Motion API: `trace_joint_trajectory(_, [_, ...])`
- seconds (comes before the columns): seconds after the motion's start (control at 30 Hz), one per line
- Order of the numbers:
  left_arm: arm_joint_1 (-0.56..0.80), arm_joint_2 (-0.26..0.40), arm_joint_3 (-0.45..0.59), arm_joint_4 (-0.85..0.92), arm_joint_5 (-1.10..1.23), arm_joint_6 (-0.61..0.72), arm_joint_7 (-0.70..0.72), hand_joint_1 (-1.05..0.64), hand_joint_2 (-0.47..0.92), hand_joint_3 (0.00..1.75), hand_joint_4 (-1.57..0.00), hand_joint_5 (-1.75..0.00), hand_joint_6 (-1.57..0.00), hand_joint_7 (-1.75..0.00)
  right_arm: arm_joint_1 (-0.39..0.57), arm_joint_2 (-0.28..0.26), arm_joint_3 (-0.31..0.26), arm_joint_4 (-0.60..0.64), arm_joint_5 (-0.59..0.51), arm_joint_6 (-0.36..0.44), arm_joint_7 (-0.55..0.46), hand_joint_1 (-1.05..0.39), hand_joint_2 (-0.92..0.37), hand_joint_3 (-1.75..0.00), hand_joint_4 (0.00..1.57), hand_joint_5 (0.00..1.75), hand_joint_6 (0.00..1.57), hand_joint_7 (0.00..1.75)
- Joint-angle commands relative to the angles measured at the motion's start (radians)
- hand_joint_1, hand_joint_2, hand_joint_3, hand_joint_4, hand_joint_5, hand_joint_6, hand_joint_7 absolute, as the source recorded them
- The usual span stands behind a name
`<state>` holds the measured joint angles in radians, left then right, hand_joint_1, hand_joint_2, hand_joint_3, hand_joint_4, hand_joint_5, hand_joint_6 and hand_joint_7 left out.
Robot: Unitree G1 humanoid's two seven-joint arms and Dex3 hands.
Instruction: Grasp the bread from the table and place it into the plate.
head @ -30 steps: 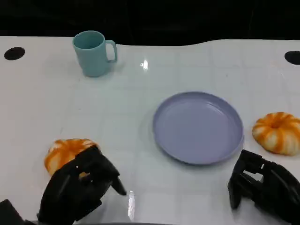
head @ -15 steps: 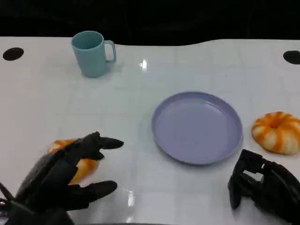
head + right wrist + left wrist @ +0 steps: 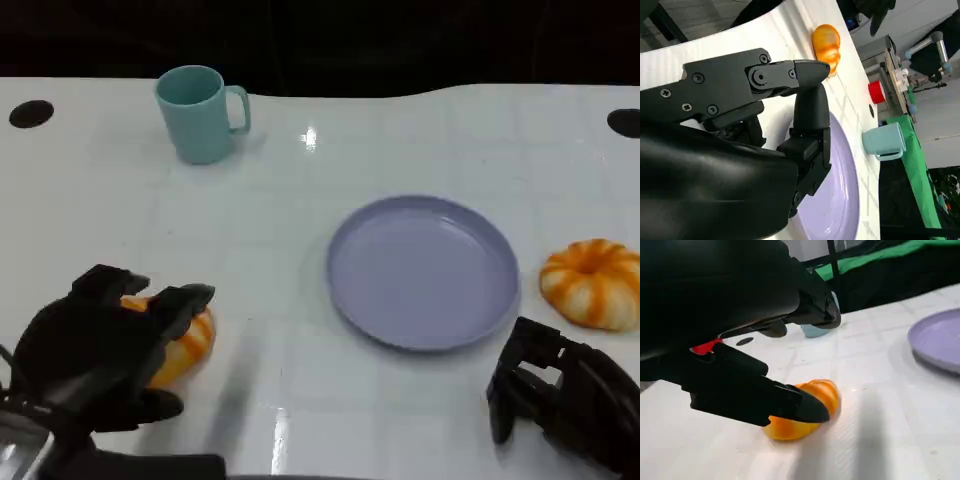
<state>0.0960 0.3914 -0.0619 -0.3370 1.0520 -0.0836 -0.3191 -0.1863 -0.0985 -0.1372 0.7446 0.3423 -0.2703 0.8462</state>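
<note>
An orange, white-striped bread [image 3: 187,345] lies on the white table at the near left. My left hand [image 3: 100,350] sits over it from the near-left side, fingers [image 3: 188,296] arched across its top. In the left wrist view the thumb [image 3: 790,407] lies low against the front of the bread [image 3: 812,397], while the other fingers [image 3: 810,307] hover above it with a gap. The lilac plate [image 3: 422,272] stands empty at mid-table, also in the wrist views as the plate [image 3: 940,337] [image 3: 840,200]. My right hand [image 3: 560,400] rests near the front right edge, fingers bent down, holding nothing.
A second orange bread [image 3: 592,283] [image 3: 826,41] lies right of the plate, just beyond my right hand. A teal cup [image 3: 200,112] [image 3: 885,141] stands at the far left. Black holes [image 3: 30,113] mark the table's far corners.
My left hand spread its fingers, then drew left and back so they now arch over the bread. The bread, plate and right hand have stayed in place.
</note>
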Motion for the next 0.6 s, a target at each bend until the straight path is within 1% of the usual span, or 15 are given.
trace_joint_trajectory(0.03, [-0.042,0.032,-0.040,0.029,0.040,0.059,-0.041,-0.44,0.80,0.00,0.00,-0.26,-0.22,0.00,0.001,-0.012,-0.001,0.007,-0.008,-0.002,0.000,-0.60,-0.92,-0.25,0.74,1.75,0.59,1.65])
trace_joint_trajectory(0.13, [-0.079,0.036,-0.071,0.084,0.038,0.085,-0.042,-0.38,0.80,0.01,0.00,-0.21,-0.19,0.00,0.009,-0.012,0.005,-0.008,-0.019,0.009,-0.024,-0.60,-0.92,-0.24,0.74,1.75,0.62,1.60])
trace_joint_trajectory(0.27, [-0.149,0.040,-0.110,0.207,0.000,0.099,-0.040,-0.34,0.79,0.00,-0.01,-0.12,-0.18,-0.01,0.006,-0.009,0.004,0.001,-0.015,-0.003,-0.017,-0.60,-0.92,-0.24,0.74,1.75,0.63,1.59])
trace_joint_trajectory(0.33, [-0.185,0.042,-0.134,0.277,-0.004,0.108,-0.041,-0.34,0.79,0.00,-0.01,-0.11,-0.16,0.00,0.007,-0.008,0.004,0.000,-0.016,-0.003,-0.019,-0.60,-0.92,-0.24,0.74,1.75,0.63,1.58])
trace_joint_trajectory(0.43, [-0.212,0.051,-0.158,0.319,-0.018,0.122,-0.041,-0.35,0.79,0.00,0.00,-0.09,-0.14,0.00,0.007,-0.006,0.002,-0.002,-0.017,0.000,-0.018,-0.60,-0.92,-0.24,0.74,1.74,0.63,1.58])
trace_joint_trajectory(0.53, [-0.270,0.047,-0.184,0.425,-0.049,0.131,-0.037,-0.36,0.79,0.00,-0.01,-0.09,-0.14,0.00,0.005,-0.008,0.004,0.009,-0.025,-0.022,-0.009,-0.61,-0.92,-0.25,0.74,1.75,0.61,1.61])
trace_joint_trajectory(0.6, [-0.304,0.049,-0.200,0.480,-0.069,0.135,-0.038,-0.36,0.79,0.00,-0.01,-0.09,-0.13,0.00,0.005,-0.008,0.003,0.010,-0.025,-0.023,-0.005,-0.61,-0.92,-0.26,0.73,1.75,0.60,1.62])
